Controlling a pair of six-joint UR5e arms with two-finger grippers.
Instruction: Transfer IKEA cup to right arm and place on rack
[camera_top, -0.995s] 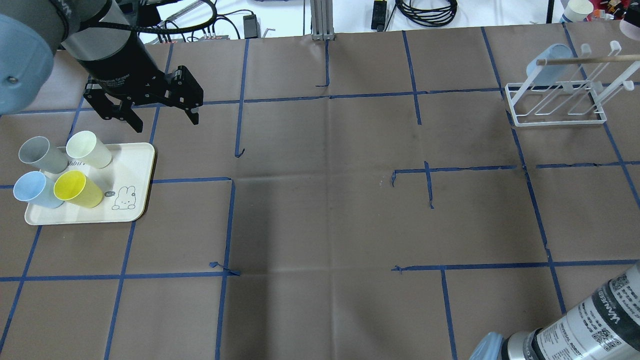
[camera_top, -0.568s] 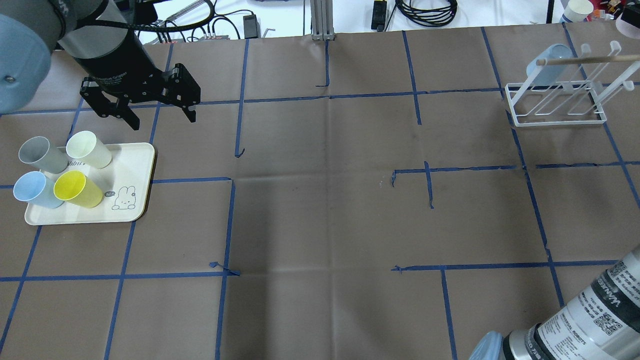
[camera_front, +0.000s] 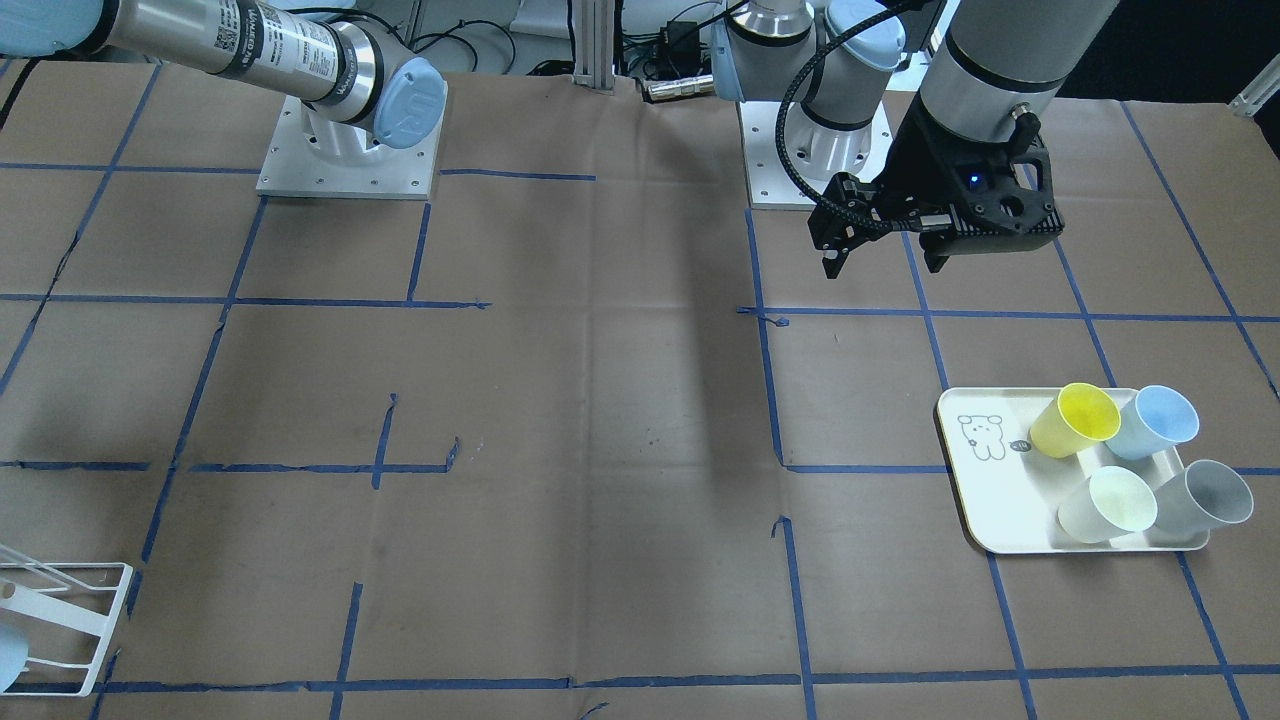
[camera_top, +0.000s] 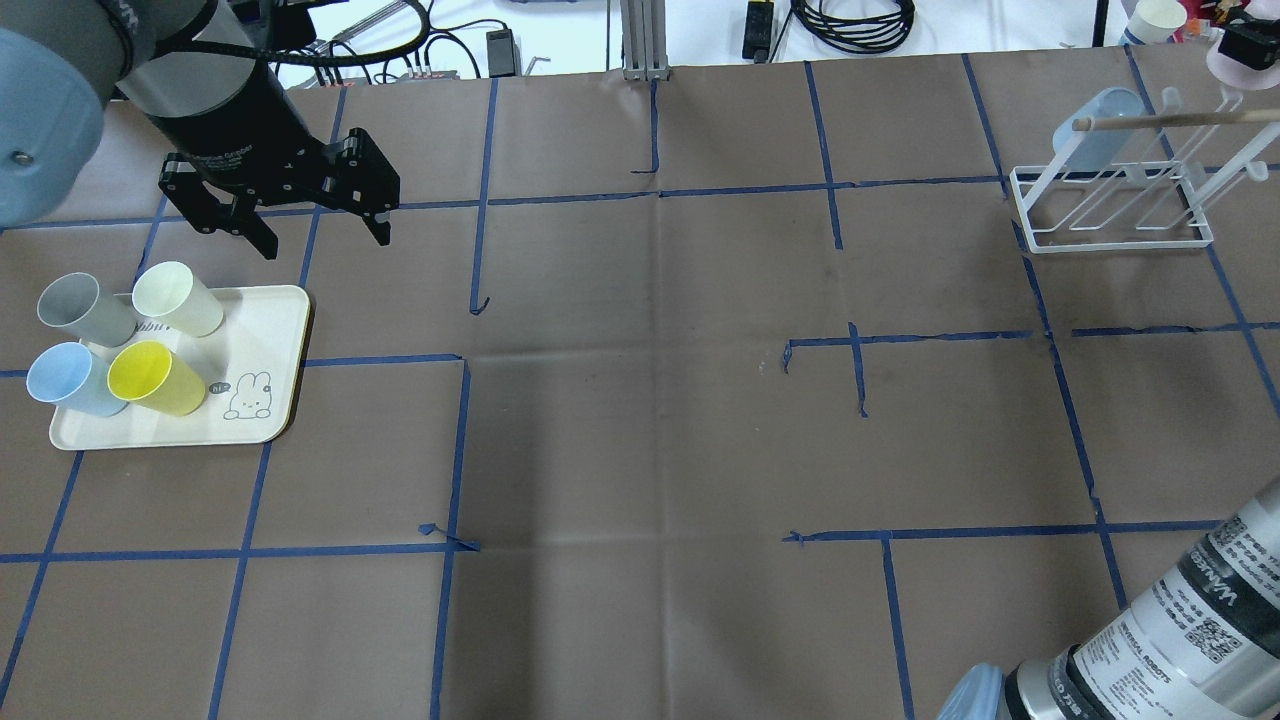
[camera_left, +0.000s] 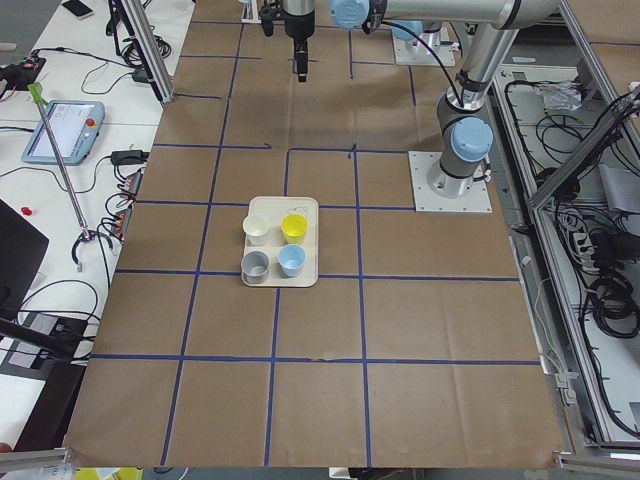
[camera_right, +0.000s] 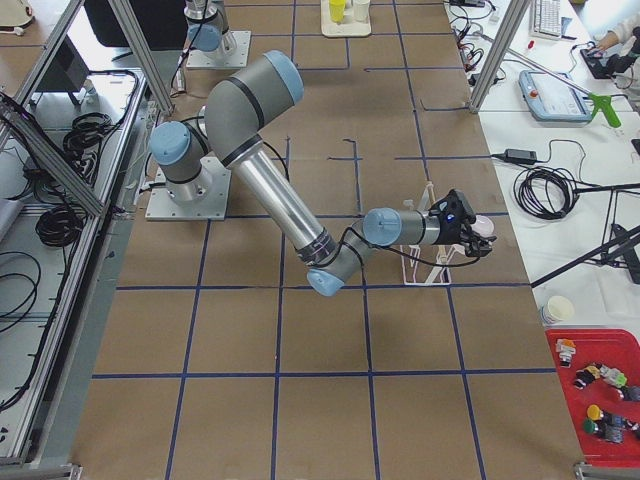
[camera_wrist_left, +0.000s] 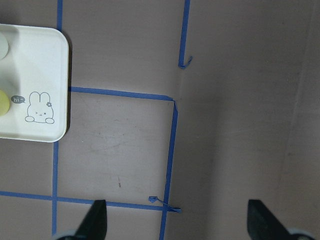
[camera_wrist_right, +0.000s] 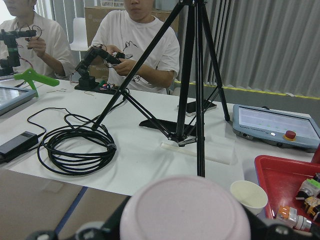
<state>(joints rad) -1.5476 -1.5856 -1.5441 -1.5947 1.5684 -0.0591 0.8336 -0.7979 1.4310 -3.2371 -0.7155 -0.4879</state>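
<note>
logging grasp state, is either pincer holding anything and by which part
Right pincer holds a pink cup by its sides, base toward the wrist camera. Left pincer is open, empty.

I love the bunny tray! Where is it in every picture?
Front-facing: tray, lower right.
Overhead: tray, left side.
Exterior left: tray, centre.
Exterior right: tray, top edge.
Left wrist: tray, upper left.
Right wrist: not in it.
Landmark: the yellow cup standing on it.

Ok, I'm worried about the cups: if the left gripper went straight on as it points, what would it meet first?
Most likely the brown table cover, beside the tray; the left gripper points down, and its wrist view shows only paper and blue tape ahead, no cup. Height is unclear.
</note>
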